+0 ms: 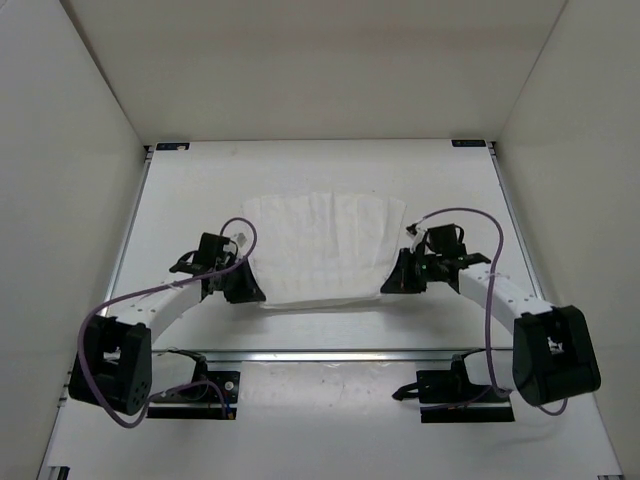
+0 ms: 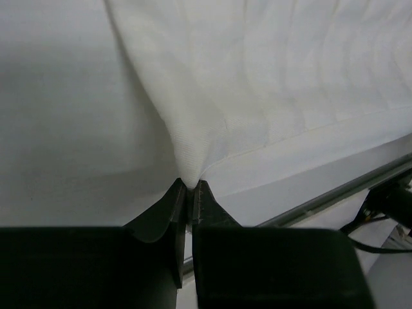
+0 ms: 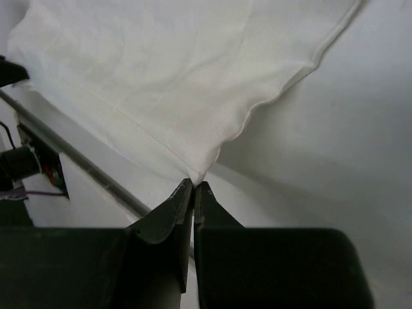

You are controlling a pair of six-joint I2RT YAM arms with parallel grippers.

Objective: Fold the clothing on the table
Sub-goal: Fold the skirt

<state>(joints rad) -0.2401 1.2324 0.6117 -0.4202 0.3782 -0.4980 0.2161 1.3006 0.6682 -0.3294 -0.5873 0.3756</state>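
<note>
The clothing [image 1: 322,247], a thin white crinkled piece with faint crease lines, lies spread across the middle of the table [image 1: 200,190]. My left gripper [image 1: 248,290] is shut on its near left corner. In the left wrist view the fabric [image 2: 257,84] rises in a peak out of the pinched tips of the left gripper [image 2: 189,185]. My right gripper [image 1: 393,283] is shut on the near right corner. The right wrist view shows the hemmed corner of the clothing [image 3: 167,77] caught between the tips of the right gripper [image 3: 194,183].
A metal rail [image 1: 330,354] runs along the near side of the table, behind both arm bases. Dark corner brackets [image 1: 172,146] mark the far corners. White walls enclose the left, right and far sides. Purple cables [image 1: 455,213] loop above the arms.
</note>
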